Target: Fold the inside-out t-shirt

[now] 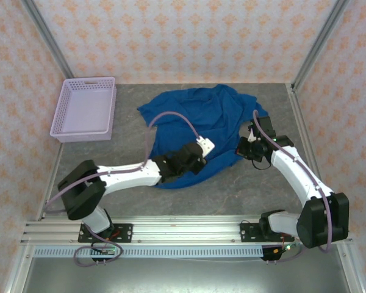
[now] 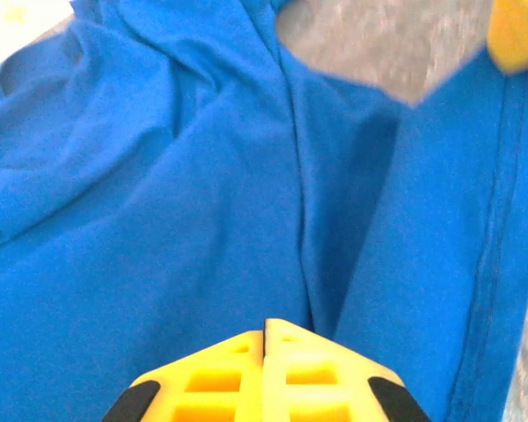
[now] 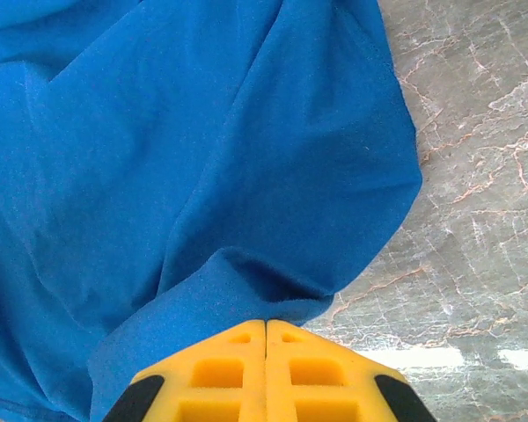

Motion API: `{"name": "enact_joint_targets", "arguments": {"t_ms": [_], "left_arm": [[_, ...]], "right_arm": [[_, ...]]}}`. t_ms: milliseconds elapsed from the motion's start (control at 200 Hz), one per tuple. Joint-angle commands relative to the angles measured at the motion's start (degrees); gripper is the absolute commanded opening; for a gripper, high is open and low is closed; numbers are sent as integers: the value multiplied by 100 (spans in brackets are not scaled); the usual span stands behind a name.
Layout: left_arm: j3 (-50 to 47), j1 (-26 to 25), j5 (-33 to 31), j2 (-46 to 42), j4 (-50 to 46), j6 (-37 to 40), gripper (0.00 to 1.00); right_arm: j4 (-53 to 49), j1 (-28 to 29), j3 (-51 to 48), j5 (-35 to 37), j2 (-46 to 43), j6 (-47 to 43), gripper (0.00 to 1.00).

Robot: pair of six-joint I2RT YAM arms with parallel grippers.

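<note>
There is one blue t-shirt [image 1: 198,119], a single crumpled piece of cloth. There is one lavender basket [image 1: 85,108]. Both are on one grey bench [image 1: 232,192].

There are two arms, a left arm [image 1: 122,177] and a right arm [image 1: 299,174]. Each ends in one hand, so there are two hands: the left hand [image 2: 264,327] and the right hand [image 3: 265,323]. Each hand has two yellow fingers [image 2: 216,378], four in all.

Two purple cables run along the arms, a left cable [image 1: 171,116] and a right cable [image 1: 297,160]. One metal rail [image 1: 183,231] carries both bases. Three patterned walls [image 1: 189,36] enclose the bench.
</note>
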Motion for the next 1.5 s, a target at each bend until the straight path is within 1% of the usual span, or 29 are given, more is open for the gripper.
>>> {"name": "enact_joint_targets", "arguments": {"t_ms": [0,55,85,160,210,305,365,425,470,550,595,620,666,731,821,911,1006,1121,1231,1291,1316,1351,1376,1416,1446,1491], "left_arm": [[-17,14,814,-30,-343,-174,0],[34,-48,853,68,-392,-119,0],[47,-130,720,142,-406,-47,8],[134,-520,202,359,-393,217,32],[190,-746,-85,537,-341,355,42],[268,-1013,-487,866,-146,441,51],[348,-1113,-727,1096,-57,521,53],[438,-1181,-1148,1335,12,619,53],[483,-1186,-1423,1481,85,685,51],[450,-1175,-1984,1583,250,829,36],[423,-1143,-2146,1550,285,871,24],[398,-1117,-2116,1500,282,867,16],[343,-1061,-1936,1345,207,816,0],[255,-980,-1624,969,27,701,0],[163,-707,-684,283,-335,406,0],[38,-183,487,-349,-555,22,0],[-30,285,1216,-729,-693,-206,0],[40,593,1488,-888,-840,-303,0],[239,684,1336,-909,-998,-369,0],[441,685,1277,-886,-1108,-482,0],[548,687,1277,-868,-1162,-574,0],[735,681,1285,-842,-1247,-715,0],[867,689,1295,-825,-1310,-821,0],[1054,685,1269,-791,-1390,-1029,0],[1188,689,1228,-779,-1454,-1167,0],[1352,682,1261,-749,-1510,-1270,0]], "right_arm": [[218,-29,110,-70,-72,51,0],[323,-28,110,-232,-27,146,0],[374,-24,106,-308,6,192,0],[461,-27,136,-388,61,241,0],[439,-24,161,-362,109,214,0],[410,-30,196,-351,155,177,0],[418,-26,185,-361,155,191,0],[418,-26,172,-364,146,197,0],[412,-24,159,-359,137,197,0],[368,-25,138,-330,95,159,0],[333,-30,128,-291,75,136,0],[309,-24,124,-253,58,120,0],[259,-24,127,-203,30,85,0],[174,-30,166,-115,-31,17,0],[148,-26,225,-177,-149,-39,0],[381,-24,173,-446,-249,-3,0],[543,-24,176,-620,-474,47,0],[648,-24,198,-720,-514,91,0],[686,-24,220,-743,-532,95,0],[601,-26,261,-558,-567,46,0],[488,-25,301,-361,-578,19,3],[297,-24,374,-5,-628,-73,9],[177,-15,412,279,-685,-157,14],[112,49,386,617,-856,-360,24],[223,175,262,751,-1031,-516,33],[603,478,-50,737,-1402,-731,41]]}}
